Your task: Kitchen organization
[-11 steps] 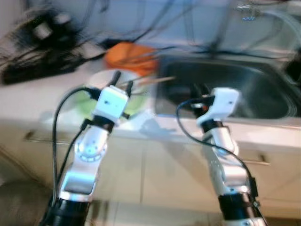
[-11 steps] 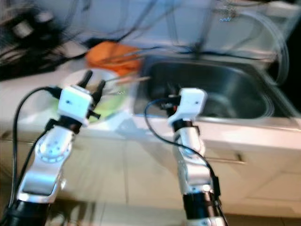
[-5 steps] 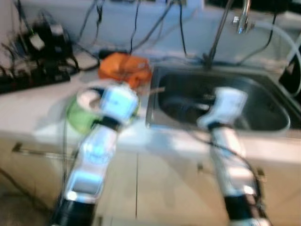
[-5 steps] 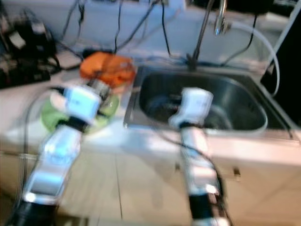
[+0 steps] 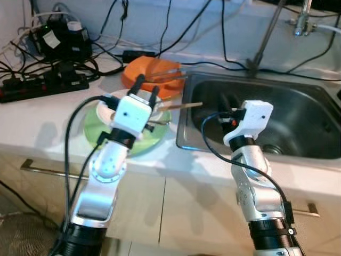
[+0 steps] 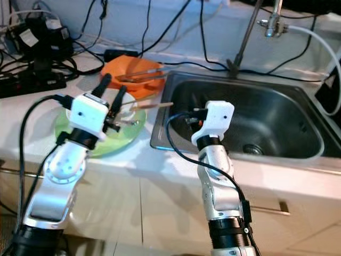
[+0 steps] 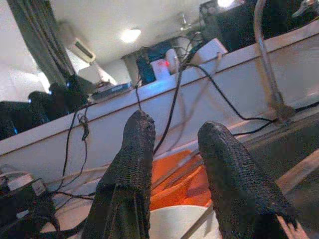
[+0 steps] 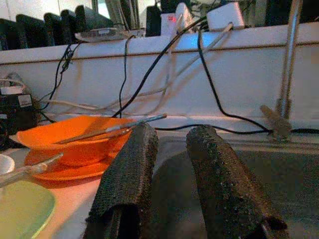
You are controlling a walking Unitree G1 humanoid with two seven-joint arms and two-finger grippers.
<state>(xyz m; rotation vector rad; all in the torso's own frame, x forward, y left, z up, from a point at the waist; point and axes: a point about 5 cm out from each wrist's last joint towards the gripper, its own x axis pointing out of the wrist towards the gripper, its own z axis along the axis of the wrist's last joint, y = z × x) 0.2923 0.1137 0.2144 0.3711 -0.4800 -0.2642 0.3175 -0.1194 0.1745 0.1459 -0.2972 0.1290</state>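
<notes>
worktop (image 5: 37, 114): white kitchen counter, cables at back, steel sink (image 5: 298, 114) on the right
dishes: green plate (image 5: 141, 141) with white bowl (image 5: 106, 109), orange bowl (image 5: 152, 74) behind, beside sink
left gripper (image 5: 147, 92): over green plate, fingers apart, empty
right gripper (image 8: 167, 164): at sink's near edge, fingers apart, empty
change: view sharp after blur a second ago; robot settled at worktop, both grippers much as before
meaning: likely ready to reach for dishes

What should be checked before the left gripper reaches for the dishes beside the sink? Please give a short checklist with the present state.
1. Left gripper open and empty: ok.
2. Right gripper open and empty, at the sink: ok.
3. Green plate fully on the counter: ok.
4. Chopstick overhangs the sink edge, could slip: not ok.
5. Utensils resting loose on the orange bowl: not ok.
6. Cables clear of the dishes: ok.
</notes>
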